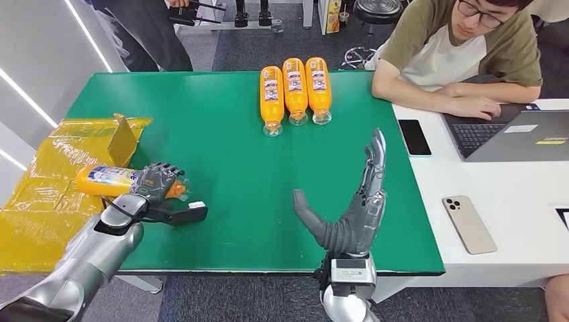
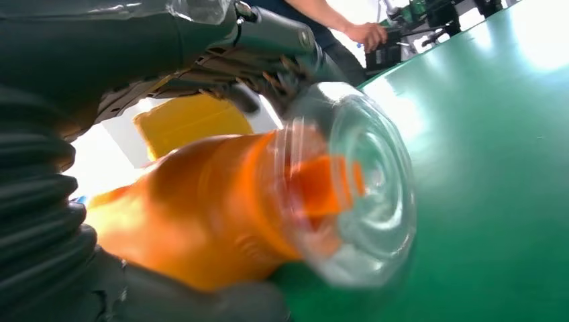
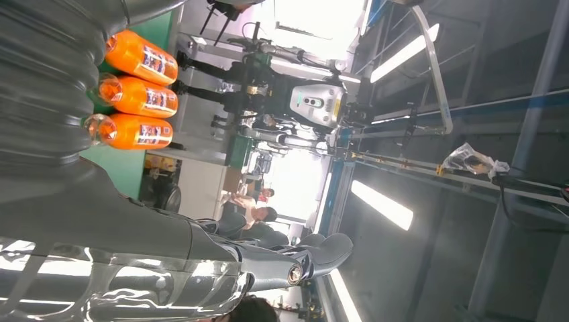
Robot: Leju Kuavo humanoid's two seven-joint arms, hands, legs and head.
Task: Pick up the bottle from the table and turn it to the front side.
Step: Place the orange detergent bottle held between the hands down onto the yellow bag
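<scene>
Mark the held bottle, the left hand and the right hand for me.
held bottle [image 1: 107, 180]: head view, on its label.
left hand [image 1: 156, 181]: head view, back of the hand.
right hand [image 1: 355, 215]: head view, on the palm.

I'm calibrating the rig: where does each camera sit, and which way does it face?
Head view: high on the body, looking down at the green table; left hand grips an orange bottle, right hand is spread.
Left wrist view: behind that hand, facing the bottle's neck.
Right wrist view: sideways across the room; shares the three bottles with the head view.
</scene>
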